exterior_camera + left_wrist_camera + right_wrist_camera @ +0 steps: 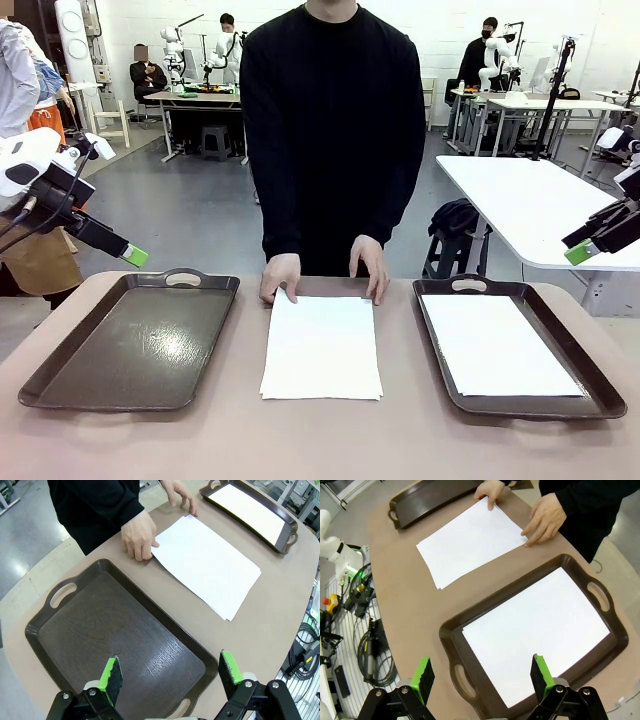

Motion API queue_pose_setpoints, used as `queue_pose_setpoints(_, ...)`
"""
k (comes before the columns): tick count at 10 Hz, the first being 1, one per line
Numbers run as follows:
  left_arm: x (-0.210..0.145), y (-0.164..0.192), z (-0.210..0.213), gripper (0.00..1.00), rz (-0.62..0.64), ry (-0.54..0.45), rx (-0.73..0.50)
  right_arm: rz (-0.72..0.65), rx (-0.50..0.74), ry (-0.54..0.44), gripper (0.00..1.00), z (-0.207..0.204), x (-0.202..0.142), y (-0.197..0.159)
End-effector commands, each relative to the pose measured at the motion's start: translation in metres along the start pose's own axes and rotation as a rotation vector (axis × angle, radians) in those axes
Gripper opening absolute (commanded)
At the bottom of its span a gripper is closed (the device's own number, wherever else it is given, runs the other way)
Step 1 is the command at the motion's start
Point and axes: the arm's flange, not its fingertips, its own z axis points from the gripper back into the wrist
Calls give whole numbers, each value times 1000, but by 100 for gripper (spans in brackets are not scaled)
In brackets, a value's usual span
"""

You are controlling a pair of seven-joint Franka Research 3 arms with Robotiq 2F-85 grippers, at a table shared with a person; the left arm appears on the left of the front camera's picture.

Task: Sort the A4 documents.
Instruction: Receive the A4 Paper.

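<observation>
**Front view.** A brown tabletop [320, 440] fills the lower half. At its centre lie the A4 documents [322, 348], a thin white stack lying flat. A person in black stands at 12 o'clock, with one hand [281, 277] and the other hand [369, 268] resting on the stack's far edge. At 9 o'clock from the stack sits an empty dark brown tray [130, 345]. At 3 o'clock a second tray [600, 390] holds a single A4 sheet [495, 345]. The left tool [135, 256] hangs in the air at 9 o'clock and the right tool [578, 252] at 3 o'clock, both clear of the paper.

**Left wrist view.** The left tool's green-padded fingers stand wide apart, gripping nothing, above the near end of the empty tray. The stack lies at 1 o'clock, its sheets slightly fanned at one corner.

**Right wrist view.** The right tool's fingers are likewise spread and empty, above the near rim of the second tray. The single sheet lies flat inside it. The stack lies at 11 o'clock on the bare tabletop, with both hands on its far edge.
</observation>
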Motion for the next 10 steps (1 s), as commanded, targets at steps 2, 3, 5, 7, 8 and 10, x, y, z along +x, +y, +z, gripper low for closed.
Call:
queue_pose_setpoints(2,-3,3,-1,100,-12,-14,-14,4,-9,2,100,-1,2,0)
queue_pose_setpoints(3,-3,3,-1,100,-12,-14,-14,4,-9,2,100,-1,2,0)
queue_pose_setpoints(5,-3,3,-1,100,-12,-14,-14,4,-9,2,100,-1,2,0)
queue_pose_setpoints(7,-3,3,-1,100,-12,-14,-14,4,-9,2,100,-1,2,0)
queue_pose_setpoints(8,-3,3,-1,100,-12,-14,-14,4,-9,2,100,-1,2,0)
queue_pose_setpoints(10,-3,3,-1,100,-12,-14,-14,4,-9,2,100,-1,2,0)
